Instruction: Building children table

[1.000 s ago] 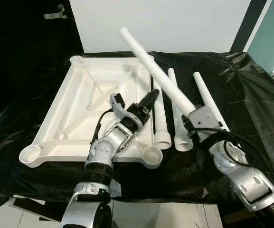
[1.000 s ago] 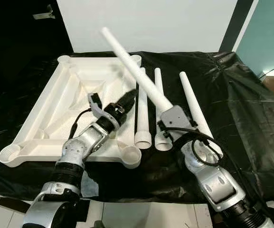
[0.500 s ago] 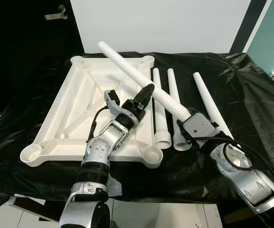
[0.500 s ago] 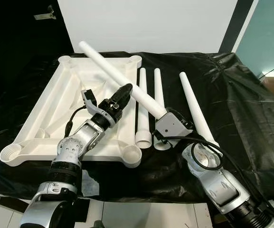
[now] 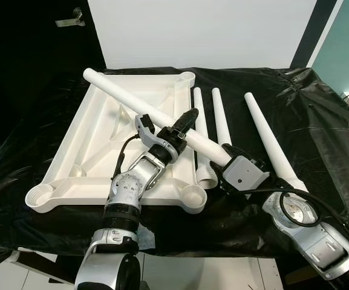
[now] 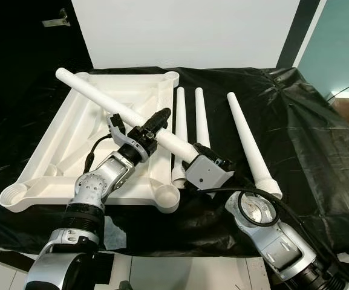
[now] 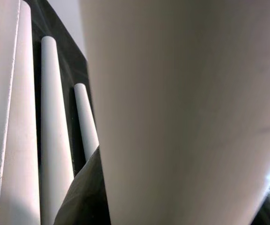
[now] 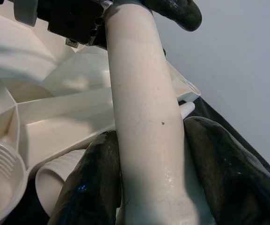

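Observation:
The white tabletop (image 5: 95,142) lies upside down on the black-covered table, with a round socket (image 5: 193,196) at each corner. A long white table leg (image 5: 132,103) slants across it, its thin end over the far left corner. My right gripper (image 5: 224,158) is shut on the leg's thick end; its fingers (image 8: 95,183) press both sides. My left gripper (image 5: 185,122) reaches over the tabletop's right edge and is shut on the same leg partway along. That leg (image 7: 186,117) looms close in the left wrist view.
Three more white legs (image 5: 200,124) (image 5: 220,118) (image 5: 270,145) lie side by side on the black cloth (image 5: 319,121) right of the tabletop, thick ends toward me. A white wall stands behind the table, a dark door at the far left.
My right arm has swung the leg's far end down and leftward, from over the back edge to over the far left corner. My left gripper has met the leg.

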Tool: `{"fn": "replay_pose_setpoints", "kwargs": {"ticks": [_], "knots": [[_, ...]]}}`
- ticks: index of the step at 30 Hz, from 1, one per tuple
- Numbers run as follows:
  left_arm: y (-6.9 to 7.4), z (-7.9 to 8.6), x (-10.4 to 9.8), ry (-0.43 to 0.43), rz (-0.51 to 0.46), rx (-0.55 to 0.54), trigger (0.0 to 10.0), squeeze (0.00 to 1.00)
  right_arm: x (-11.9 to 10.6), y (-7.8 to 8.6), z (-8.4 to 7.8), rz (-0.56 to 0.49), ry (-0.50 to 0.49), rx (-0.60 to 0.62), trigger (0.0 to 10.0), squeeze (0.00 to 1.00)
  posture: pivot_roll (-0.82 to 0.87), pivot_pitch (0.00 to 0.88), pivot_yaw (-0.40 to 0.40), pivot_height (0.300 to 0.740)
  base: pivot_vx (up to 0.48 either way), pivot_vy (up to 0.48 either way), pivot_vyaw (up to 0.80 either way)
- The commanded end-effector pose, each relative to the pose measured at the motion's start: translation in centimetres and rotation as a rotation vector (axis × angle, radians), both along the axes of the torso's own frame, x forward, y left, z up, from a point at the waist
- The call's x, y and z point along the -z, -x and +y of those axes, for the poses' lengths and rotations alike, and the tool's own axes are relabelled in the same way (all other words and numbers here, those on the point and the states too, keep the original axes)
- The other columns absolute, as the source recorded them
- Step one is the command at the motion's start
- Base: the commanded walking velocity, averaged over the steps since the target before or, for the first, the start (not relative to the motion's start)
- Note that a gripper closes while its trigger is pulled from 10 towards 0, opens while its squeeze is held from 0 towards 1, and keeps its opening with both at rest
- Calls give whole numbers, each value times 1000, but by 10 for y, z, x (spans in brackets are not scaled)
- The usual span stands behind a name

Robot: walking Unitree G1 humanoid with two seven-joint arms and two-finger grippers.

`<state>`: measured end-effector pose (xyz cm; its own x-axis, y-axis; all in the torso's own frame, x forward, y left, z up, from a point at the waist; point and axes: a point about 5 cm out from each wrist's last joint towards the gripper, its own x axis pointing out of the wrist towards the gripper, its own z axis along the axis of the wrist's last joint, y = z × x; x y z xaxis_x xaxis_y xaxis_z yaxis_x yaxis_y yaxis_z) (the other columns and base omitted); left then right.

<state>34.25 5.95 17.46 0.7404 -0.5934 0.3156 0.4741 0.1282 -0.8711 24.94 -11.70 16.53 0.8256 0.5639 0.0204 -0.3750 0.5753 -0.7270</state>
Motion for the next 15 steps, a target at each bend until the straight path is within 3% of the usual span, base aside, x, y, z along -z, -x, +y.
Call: {"fn": "replay_pose_setpoints", "kwargs": {"ticks": [1,7,8,9,10,13,14,15], "knots": [[11,-1,-19,151,-265,117,0,0,3,1,-2,12,-8,-7,10000,0,-140,0,34,740,0,0,0],[17,-1,-21,168,-309,120,0,0,4,-1,-7,33,-61,43,10000,0,-138,0,33,740,0,0,0],[18,-2,-22,169,-315,123,0,0,4,-1,-7,43,-81,50,10000,659,-138,0,33,740,0,0,0],[18,-2,-22,169,-315,123,0,0,4,-1,-7,43,-81,50,10000,659,-138,0,33,740,0,0,0],[19,-3,-22,165,-322,129,0,0,2,-2,-6,54,-110,55,10000,1000,-138,0,33,740,0,0,0],[20,-4,-22,162,-326,133,0,0,0,-4,-6,67,-143,62,10000,1000,-138,0,32,740,0,0,0],[20,-5,-22,155,-329,136,0,0,-2,-6,-5,95,-176,70,10000,0,-140,0,33,740,0,0,0],[20,-5,-22,155,-329,136,0,0,-2,-6,-5,95,-176,70,10000,0,-140,0,33,740,0,0,0]]}}
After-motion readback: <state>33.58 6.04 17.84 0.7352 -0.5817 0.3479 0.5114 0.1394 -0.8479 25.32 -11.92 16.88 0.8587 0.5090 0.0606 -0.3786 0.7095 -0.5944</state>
